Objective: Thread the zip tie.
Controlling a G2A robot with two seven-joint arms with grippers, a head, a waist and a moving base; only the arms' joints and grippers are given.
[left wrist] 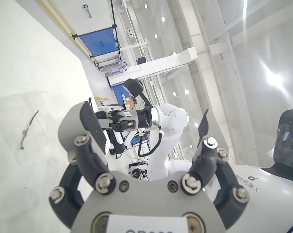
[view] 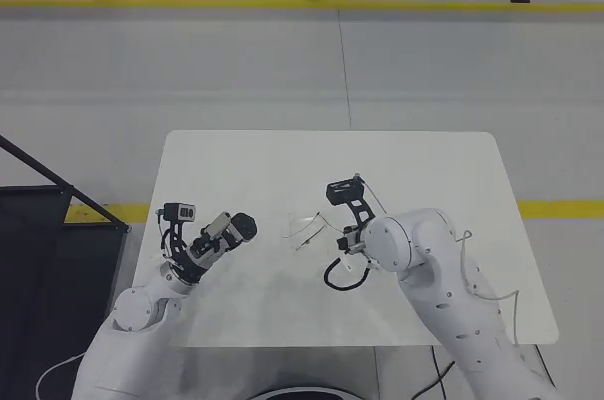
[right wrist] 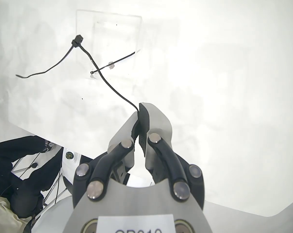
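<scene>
Top view: the white table [view: 432,170] carries both arms' work. The left gripper [view: 244,227] hangs over the table's 9 o'clock side and points toward 3 o'clock. The right gripper [view: 327,232] sits just to the 3 o'clock side of the table's middle. The zip tie [view: 304,232] shows as thin lines at that gripper's 9 o'clock, over a clear sheet [view: 307,218], well apart from the left gripper. Finger positions cannot be read here. Left wrist view: the left gripper [left wrist: 146,120] has its jaws spread wide with nothing between the pads [left wrist: 93,124]. Beyond them the right gripper [left wrist: 100,115] is held above the table. A second zip tie [left wrist: 27,128], short and black, lies flat on the table. Right wrist view: the right gripper [right wrist: 138,112] is clamped onto the zip tie's black strap. The strap runs from the fingertips across the second zip tie [right wrist: 112,62] to the tie's head [right wrist: 77,40] at the clear sheet's [right wrist: 117,35] edge. A further run leaves the head and ends free toward the table's 9 o'clock side.
</scene>
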